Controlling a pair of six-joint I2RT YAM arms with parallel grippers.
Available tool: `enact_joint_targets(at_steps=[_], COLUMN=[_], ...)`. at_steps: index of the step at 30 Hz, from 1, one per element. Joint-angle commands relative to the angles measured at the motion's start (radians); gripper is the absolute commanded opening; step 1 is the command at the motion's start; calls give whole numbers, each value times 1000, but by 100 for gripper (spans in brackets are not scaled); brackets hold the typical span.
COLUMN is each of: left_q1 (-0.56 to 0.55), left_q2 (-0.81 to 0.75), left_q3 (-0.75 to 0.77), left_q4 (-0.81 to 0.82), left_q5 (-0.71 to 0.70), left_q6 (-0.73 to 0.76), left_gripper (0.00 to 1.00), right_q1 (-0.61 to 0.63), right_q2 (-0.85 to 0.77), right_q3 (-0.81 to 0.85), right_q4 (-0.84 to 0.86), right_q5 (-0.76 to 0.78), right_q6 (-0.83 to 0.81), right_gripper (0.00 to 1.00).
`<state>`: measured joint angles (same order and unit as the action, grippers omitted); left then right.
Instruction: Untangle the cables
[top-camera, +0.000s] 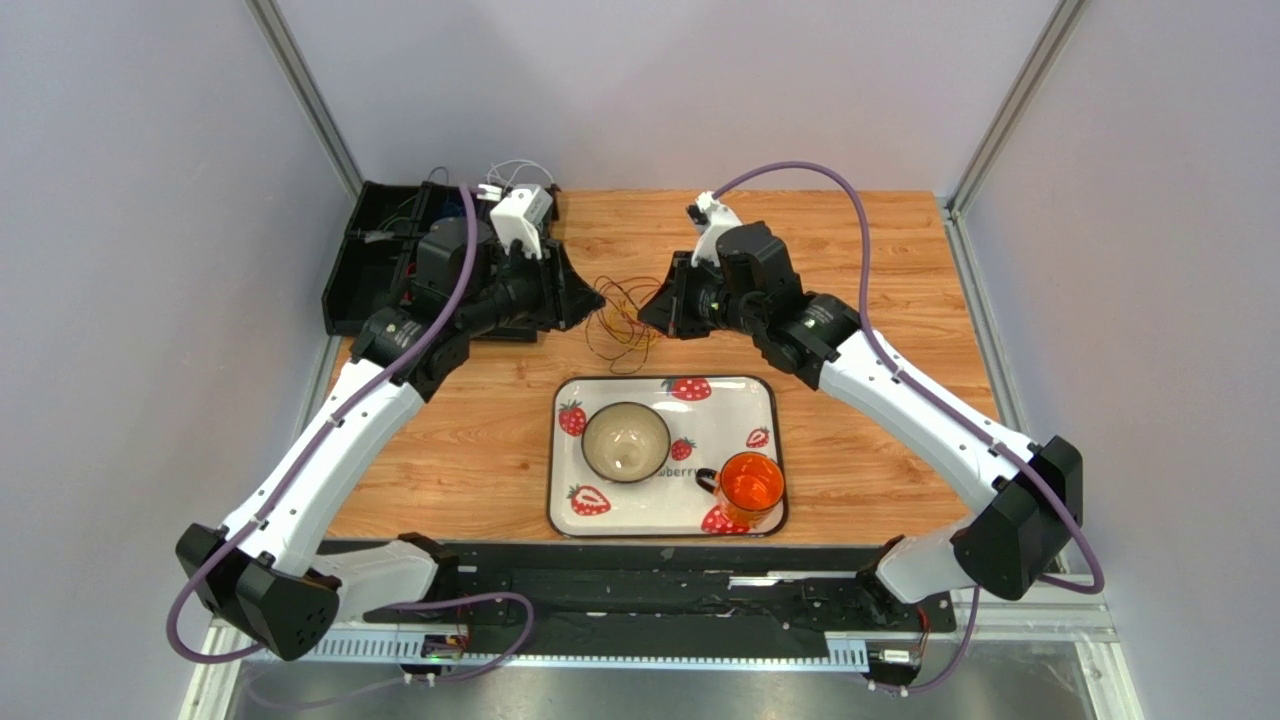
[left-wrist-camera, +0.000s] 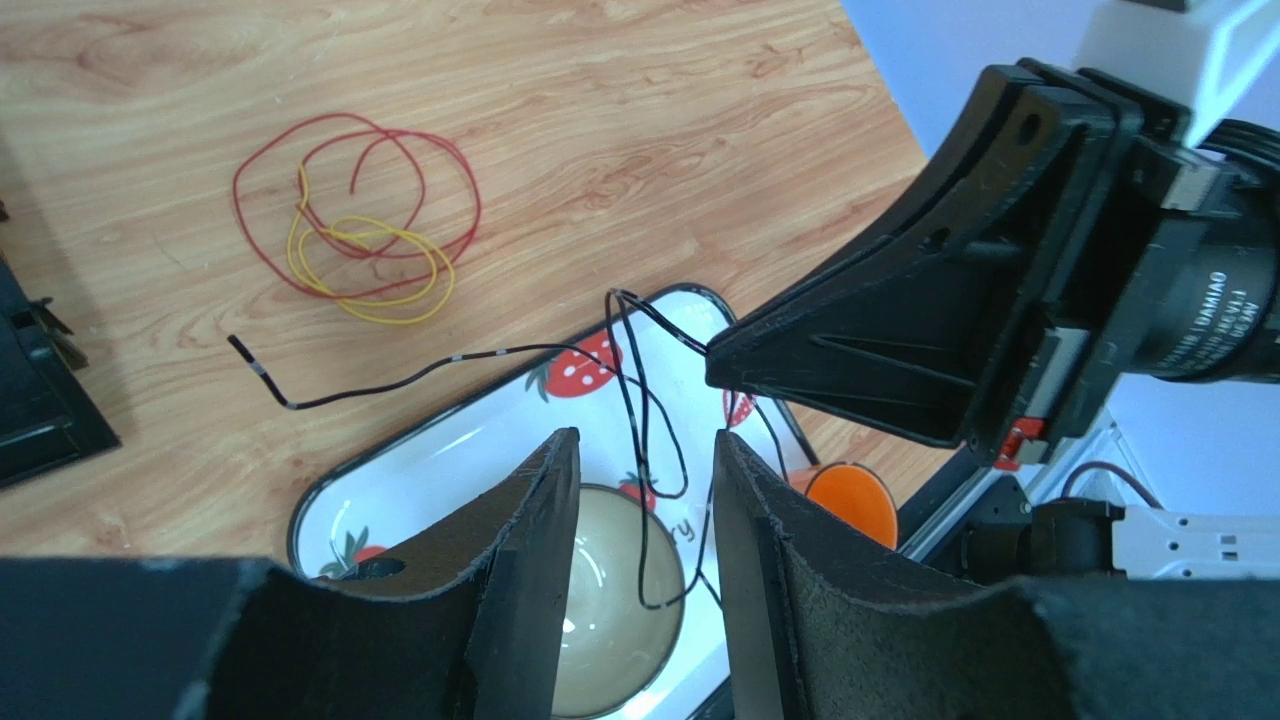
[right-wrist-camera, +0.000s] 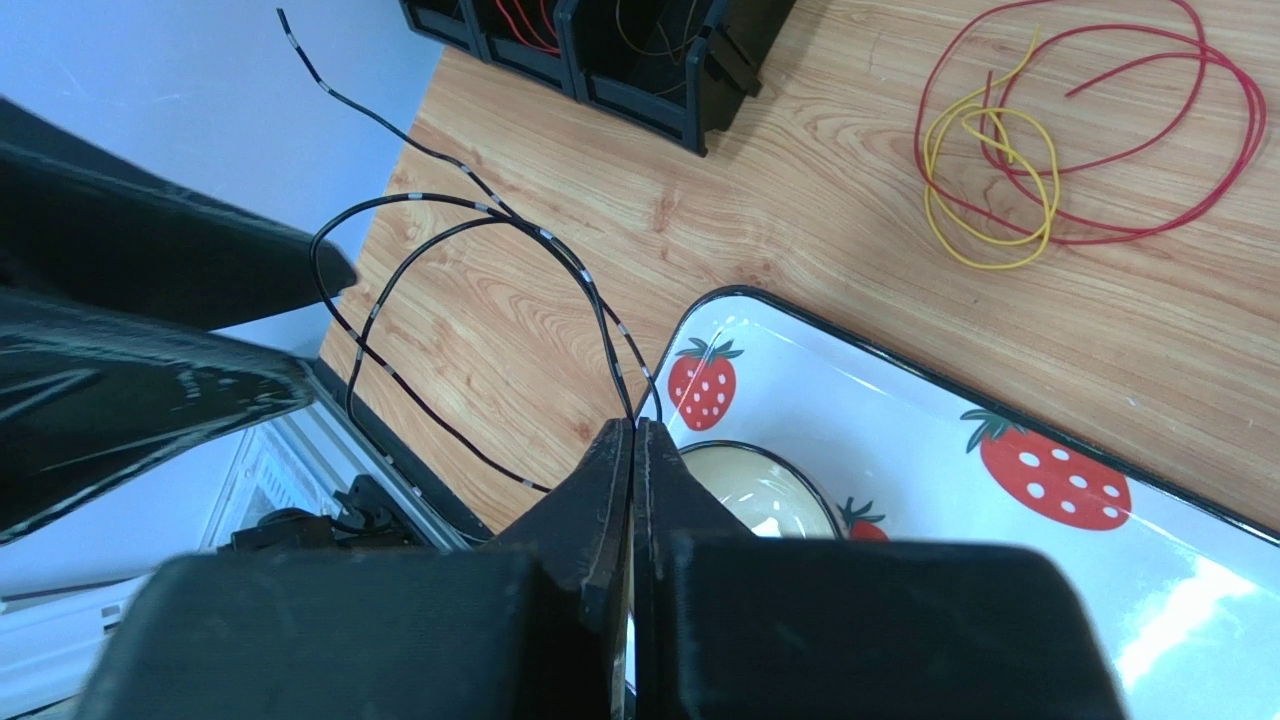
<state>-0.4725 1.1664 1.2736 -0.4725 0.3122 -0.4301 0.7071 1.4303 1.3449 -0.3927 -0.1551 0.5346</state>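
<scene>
Black, hair-thin wire (left-wrist-camera: 451, 362) hangs looped above the strawberry-printed white tray (top-camera: 759, 393), pinched at 1 point by the right gripper (right-wrist-camera: 633, 428), whose fingers are pressed together on it. The left gripper (left-wrist-camera: 646, 443) has its 2 pads apart with a strand dangling between them, nothing clamped. Done well, I reckon, it bites that strand cleanly, then draws away gently so the loops open rather than knot. Thin red wire (left-wrist-camera: 356, 117) and yellow wire (left-wrist-camera: 388, 318) lie coiled together on the wooden table (top-camera: 872, 255), apart from the black one. The beige bowl (top-camera: 627, 443) and orange cup (top-camera: 750, 486) below could snag the slack.
</scene>
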Motion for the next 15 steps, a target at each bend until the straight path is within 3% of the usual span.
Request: enact_joint_targets(at_steps=[1,4,6,8,11,13,15], left_q1=[-21,-34,-35,-35,-35,-35,-35], left_q2=[6,16,18,18,18,18,16], left_q3=[13,10,9,13,24,36,59], left_q4=[32,29,29,29,18,9,-15], left_q5=[-12,-21,-33,-35,-35,-44,-73], left_q6=[-22,-13,-13,-13,-6,7,20], left_gripper=[44,32,13,0,0,0,0], right_q1=[12,15,15,15,17,17,17], right_q2=[-34,-33,-31,-33,-45,-63,-74], right_q3=[8,11,11,8,-1,-15,-23], right_q4=[54,57,63,68,78,87,68], right_q5=[-24,-29,-37,-43,-44,-40,11], right_q6=[15,21,28,30,33,33,30], right_gripper=[0,0,0,0,2,23,58])
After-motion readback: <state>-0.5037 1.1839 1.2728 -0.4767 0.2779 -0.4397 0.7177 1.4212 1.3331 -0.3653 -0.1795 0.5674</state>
